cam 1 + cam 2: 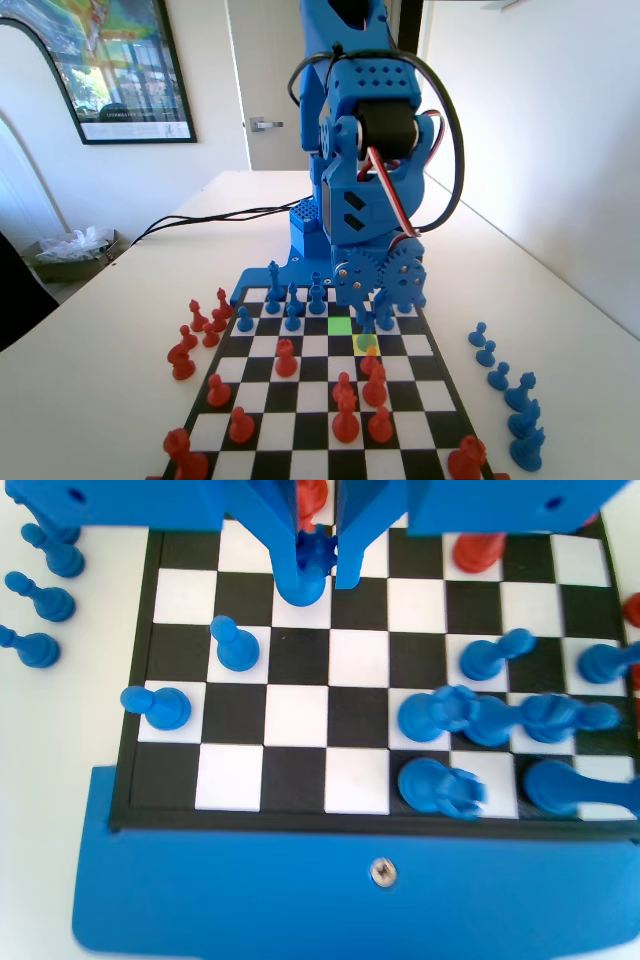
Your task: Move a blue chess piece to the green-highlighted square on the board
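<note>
two jaws of the gripper (318,565) hang low over the board (300,720), with the blue chess piece (303,575) between them; whether they are pressing on it or just flanking it, i cannot tell.

in the wrist view the piece's base sits on a white cell just under the jaws, its head up between them. in the fixed view the gripper (378,318) comes down at the same spot, and the piece (369,322) is right over the yellow-highlighted square (366,343), with the green-highlighted square (341,325) just beside it to the picture's left.

judgement on handling: small, slim, hard plastic; likely very light and stiff, smooth enough to slip or tip if pinched at the knob. best hold looks to be on the stem below the head, jaws square to it.

farther out from the gripper in the wrist view: two blue pawns (235,645) to the left and nearer the board's blue edge, a cluster of taller blue pieces (470,715) to the right, and red pieces (478,548) beyond the jaws. the hop to green looks short, but close neighbours could get knocked.
</note>
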`<state>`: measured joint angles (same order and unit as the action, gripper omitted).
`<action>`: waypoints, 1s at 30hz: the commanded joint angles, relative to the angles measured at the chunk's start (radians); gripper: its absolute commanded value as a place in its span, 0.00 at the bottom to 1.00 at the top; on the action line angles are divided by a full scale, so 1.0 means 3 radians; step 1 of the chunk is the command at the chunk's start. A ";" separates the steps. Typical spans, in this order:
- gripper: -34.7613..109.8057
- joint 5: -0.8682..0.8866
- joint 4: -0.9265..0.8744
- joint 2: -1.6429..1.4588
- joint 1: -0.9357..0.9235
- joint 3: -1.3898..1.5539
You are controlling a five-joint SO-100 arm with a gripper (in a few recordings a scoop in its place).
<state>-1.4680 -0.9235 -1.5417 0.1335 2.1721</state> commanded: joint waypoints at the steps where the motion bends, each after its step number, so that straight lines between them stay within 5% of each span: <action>1: 0.25 -0.0082 -0.0205 -0.0389 -0.0031 -0.0112; 30: 0.25 -0.0036 -0.0373 -0.0583 -0.0245 0.0271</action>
<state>-1.4926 -1.0094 -1.6705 0.0552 2.2918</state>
